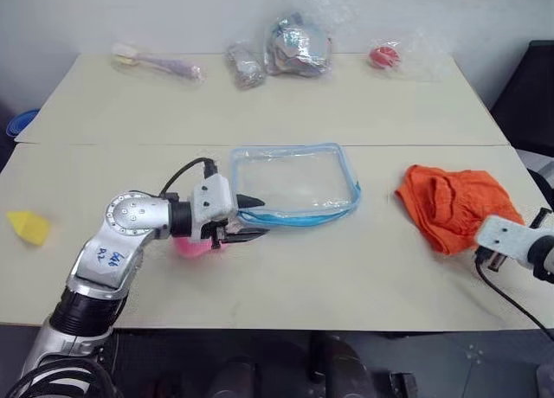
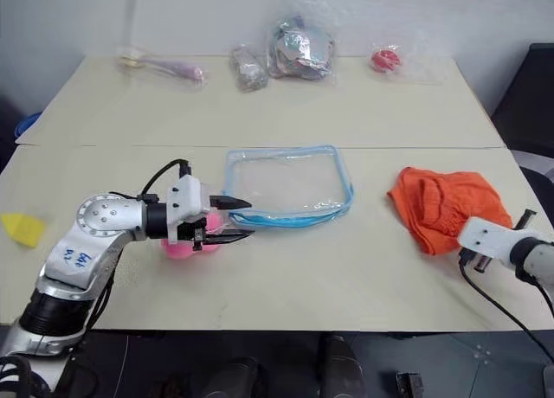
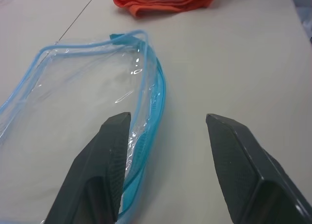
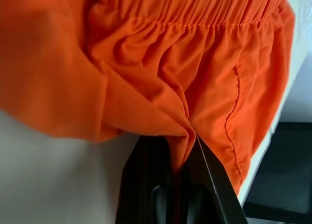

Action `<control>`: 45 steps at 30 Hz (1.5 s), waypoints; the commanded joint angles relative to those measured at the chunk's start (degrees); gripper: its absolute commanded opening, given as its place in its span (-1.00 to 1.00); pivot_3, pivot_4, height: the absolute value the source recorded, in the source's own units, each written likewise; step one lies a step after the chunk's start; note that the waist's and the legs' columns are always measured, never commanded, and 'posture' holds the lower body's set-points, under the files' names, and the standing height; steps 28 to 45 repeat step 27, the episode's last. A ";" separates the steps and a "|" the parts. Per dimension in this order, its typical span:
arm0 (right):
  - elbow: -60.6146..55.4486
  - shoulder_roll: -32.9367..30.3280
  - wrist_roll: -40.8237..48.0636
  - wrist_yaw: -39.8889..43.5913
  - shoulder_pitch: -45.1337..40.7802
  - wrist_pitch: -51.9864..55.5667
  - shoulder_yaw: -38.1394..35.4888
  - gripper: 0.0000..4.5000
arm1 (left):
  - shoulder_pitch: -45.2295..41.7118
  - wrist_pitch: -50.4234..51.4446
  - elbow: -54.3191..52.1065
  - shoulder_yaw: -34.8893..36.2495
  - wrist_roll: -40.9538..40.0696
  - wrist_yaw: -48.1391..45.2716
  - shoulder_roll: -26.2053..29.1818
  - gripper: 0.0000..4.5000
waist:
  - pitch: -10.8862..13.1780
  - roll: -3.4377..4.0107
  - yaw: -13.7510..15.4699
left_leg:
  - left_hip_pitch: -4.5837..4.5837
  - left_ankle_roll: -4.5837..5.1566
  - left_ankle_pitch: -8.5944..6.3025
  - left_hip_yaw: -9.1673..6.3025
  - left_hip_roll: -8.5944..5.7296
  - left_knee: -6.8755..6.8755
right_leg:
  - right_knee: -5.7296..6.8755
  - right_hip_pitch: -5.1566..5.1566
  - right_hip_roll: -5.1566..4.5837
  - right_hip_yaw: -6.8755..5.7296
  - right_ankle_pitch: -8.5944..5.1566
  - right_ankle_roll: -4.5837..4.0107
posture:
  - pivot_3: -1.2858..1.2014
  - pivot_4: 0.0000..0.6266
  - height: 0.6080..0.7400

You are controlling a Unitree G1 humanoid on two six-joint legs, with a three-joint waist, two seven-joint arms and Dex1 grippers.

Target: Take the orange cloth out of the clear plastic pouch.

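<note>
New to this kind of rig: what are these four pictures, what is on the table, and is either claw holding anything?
A two-armed robot works at a table. Two pictures come from its head, two from cameras on its wrists. The left gripper is open beside the empty clear plastic pouch, holding nothing. The right gripper is shut on a fold of the orange cloth, which lies outside the pouch. Also there: a pink toy, a yellow block and bagged items along the far edge.
</note>
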 commanded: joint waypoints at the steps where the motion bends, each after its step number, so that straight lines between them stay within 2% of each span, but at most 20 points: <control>1: 3.68 -1.56 0.42 -1.65 -1.03 -3.20 -0.13 -1.00 | -1.55 6.46 -3.68 4.49 -7.53 -2.25 2.64 0.17 | 0.00 0.00 -0.43 | 0.00 -0.01 0.01 0.00 0.19 0.00 | -0.01 0.00 0.01 0.00 0.00 0.00 | 0.03 -0.52 1.00; 2: 3.97 -1.55 1.59 -0.58 -1.17 -3.61 -0.27 -1.00 | -1.67 7.70 -3.86 5.41 -9.14 -2.97 3.54 0.17 | 0.00 0.00 -0.70 | 0.00 -0.02 0.01 0.00 0.21 0.00 | -0.01 0.02 0.04 -0.01 0.00 0.00 | 0.03 -0.52 1.00; 6: 2.97 -1.84 7.64 5.38 -0.53 -3.17 -1.93 -0.56 | -2.36 9.52 -2.66 7.90 -11.81 -4.47 6.37 0.18 | 0.00 0.00 -0.93 | 0.00 -0.06 0.00 0.02 0.29 -0.02 | -0.04 0.05 0.13 -0.01 -0.01 -0.03 | 0.03 -0.52 1.00; 8: 0.16 -2.10 13.79 10.93 1.00 -0.15 -4.25 -0.28 | -2.61 10.31 -1.67 9.64 -13.19 -5.49 7.89 0.18 | 0.00 0.00 -0.89 | 0.04 -0.07 0.00 0.01 0.30 -0.02 | -0.07 0.11 0.14 -0.02 -0.01 -0.04 | 0.03 -0.52 1.00; 10: -4.33 -2.34 22.08 17.56 3.19 6.63 -8.46 0.05 | -2.42 11.12 -0.56 11.66 -14.54 -6.09 9.53 0.18 | 0.02 0.03 -0.82 | 0.07 -0.08 -0.01 -0.01 0.33 -0.04 | -0.11 0.18 0.16 -0.04 -0.02 -0.04 | 0.03 -0.52 1.00; 12: -9.57 -3.67 32.00 25.78 7.02 19.16 -15.26 0.33 | -1.87 11.46 0.73 14.32 -16.15 -8.08 11.85 0.18 | 0.04 0.06 -0.69 | 0.08 -0.08 -0.01 -0.03 0.33 -0.02 | -0.13 0.20 0.16 -0.06 -0.02 -0.04 | 0.03 -0.52 1.00; 14: -13.57 -4.61 37.92 31.35 10.67 27.98 -20.14 0.66 | -1.53 11.49 1.37 15.73 -17.09 -9.44 13.18 0.18 | 0.08 0.16 -0.50 | 0.07 -0.08 -0.01 -0.12 0.33 -0.02 | -0.21 0.26 0.15 -0.11 -0.01 -0.04 | 0.03 -0.52 1.00; 16: -15.09 -6.51 42.95 39.98 17.97 38.94 -29.37 0.85 | -2.92 12.75 2.81 17.04 -18.66 -10.55 14.69 0.18 | 0.08 0.19 -0.27 | 0.09 -0.08 -0.01 -0.16 0.33 -0.03 | -0.26 0.37 0.17 -0.14 -0.01 -0.04 | 0.03 -0.52 1.00; 17: -15.62 -6.98 44.38 42.65 20.68 42.32 -32.94 0.85 | -3.54 13.22 3.30 17.37 -19.27 -10.86 15.21 0.18 | 0.08 0.23 0.26 | 0.07 -0.08 -0.01 -0.25 0.32 -0.03 | -0.32 0.39 0.18 -0.19 -0.01 -0.03 | 0.03 -0.52 1.00; 19: -12.10 -8.09 44.60 42.94 23.23 47.37 -39.00 0.85 | -5.31 13.97 4.50 17.45 -20.16 -10.76 15.63 0.18 | 0.08 0.22 0.50 | 0.08 -0.08 -0.02 -0.34 0.27 -0.08 | -0.48 0.54 0.29 -0.26 -0.01 -0.04 | 0.03 -0.52 1.00; 23: -7.45 -8.11 43.37 41.97 24.30 50.32 -44.81 0.85 | -6.74 12.50 6.21 15.98 -19.03 -11.27 15.02 0.18 | 0.07 0.20 0.44 | 0.18 -0.01 -0.08 -0.29 0.21 -0.07 | -0.64 0.72 0.33 -0.15 0.14 0.04 | 0.03 -0.52 1.00; 27: -6.77 -6.07 41.68 41.20 25.68 48.49 -45.61 0.85 | -7.58 10.95 7.02 14.18 -18.00 -11.10 13.92 0.18 | 0.08 0.20 0.14 | 0.19 -0.04 -0.09 -0.28 0.18 -0.10 | -0.64 0.72 0.43 -0.15 0.13 0.01 | 0.03 -0.52 1.00; 45: -6.77 -6.07 41.68 41.20 25.68 48.49 -45.61 0.85 | -7.58 10.95 7.02 14.18 -18.00 -11.10 13.92 0.18 | 0.08 0.20 0.14 | 0.19 -0.04 -0.09 -0.28 0.18 -0.10 | -0.64 0.72 0.43 -0.15 0.13 0.01 | 0.03 -0.52 1.00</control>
